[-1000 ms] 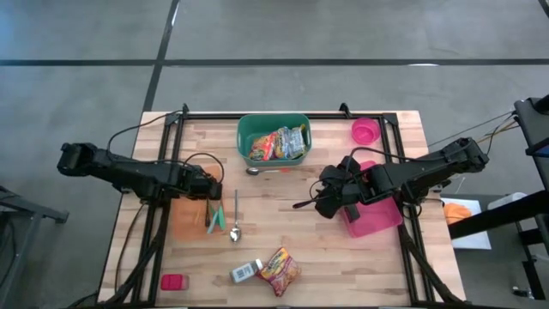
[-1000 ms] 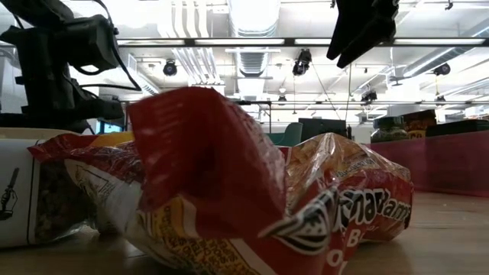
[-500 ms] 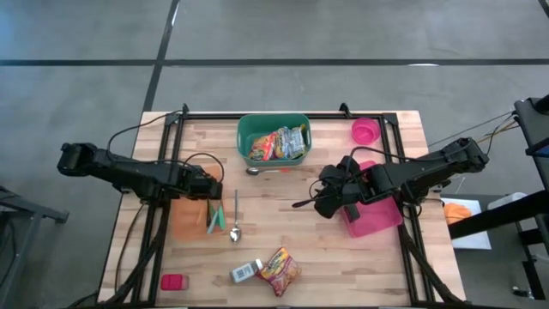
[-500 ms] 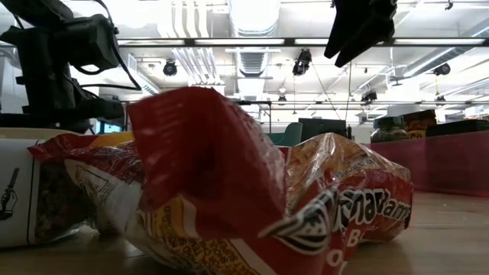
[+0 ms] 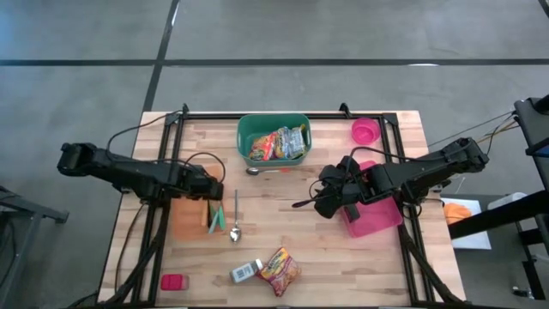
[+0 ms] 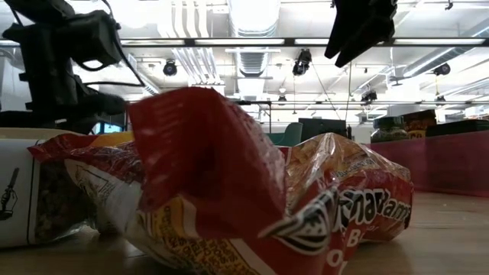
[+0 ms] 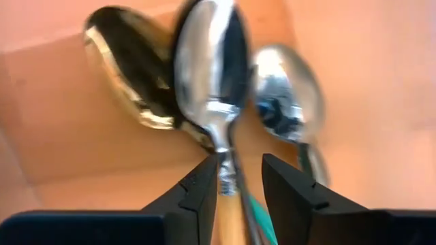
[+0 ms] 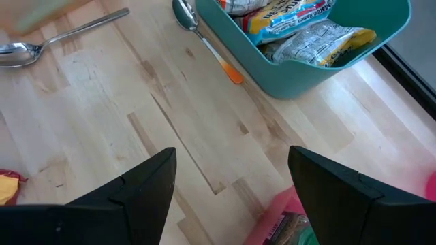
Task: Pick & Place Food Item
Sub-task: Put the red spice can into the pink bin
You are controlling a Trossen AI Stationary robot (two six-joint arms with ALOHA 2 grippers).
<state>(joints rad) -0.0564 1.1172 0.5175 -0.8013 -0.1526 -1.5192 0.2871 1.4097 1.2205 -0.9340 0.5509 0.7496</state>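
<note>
Starting on your left: your left gripper (image 5: pixel 208 190) sits low over the orange tray (image 5: pixel 184 221), and in its wrist view the fingers stand slightly parted around a spoon handle (image 7: pixel 225 178). Honestly I can't tell if they're pinching it or just straddling it, the view's too tight. 2 more spoon bowls show beside it there. A loose spoon (image 5: pixel 235 219) lies just right of the tray on the table (image 5: pixel 292 240).

Toward the front edge in the middle is the red snack bag (image 5: pixel 280 270), next to a small white-labeled bottle (image 5: pixel 245 272). That bag looks like your pick. It's crinkly foil, light and soft, puffed with air, so it'll slide and collapse if you squeeze the belly. I'd grab a crimped end seam or a raised fold, where the film is doubled and stiffer.

The green bin (image 5: pixel 274 140) at the back already has packets in it.

On the right, your right gripper (image 5: pixel 324 199) hangs above bare wood with fingers spread wide, holding nothing, beside the pink container (image 5: pixel 378 218).
</note>
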